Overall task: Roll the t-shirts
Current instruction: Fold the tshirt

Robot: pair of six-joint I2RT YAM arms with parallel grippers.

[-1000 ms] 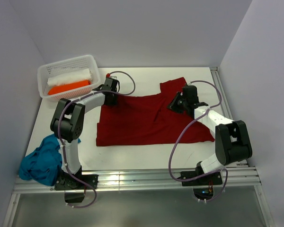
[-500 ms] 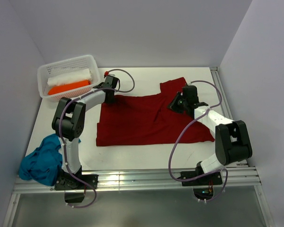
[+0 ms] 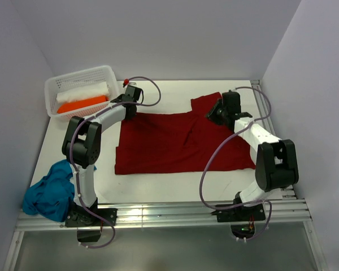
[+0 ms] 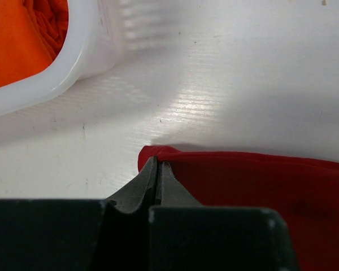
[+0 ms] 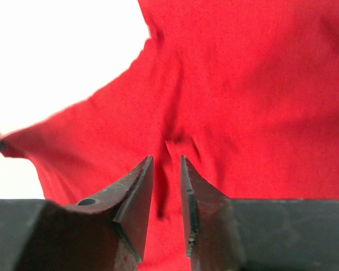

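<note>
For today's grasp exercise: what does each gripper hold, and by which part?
Left gripper pinches the dark red t-shirt at its corner; right gripper, open over it, holds nothing.

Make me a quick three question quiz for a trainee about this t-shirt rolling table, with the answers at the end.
1. True or false: the teal-blue t-shirt lies inside the basket.
2. Where on the dark red t-shirt is the left gripper shut? A: its far left corner. B: its near hem. C: its right sleeve.
3. Which colours of cloth lie in the basket?
Key: 1 false, it is heaped at the near left edge of the table. 2 A. 3 a white roll and an orange roll.
</note>
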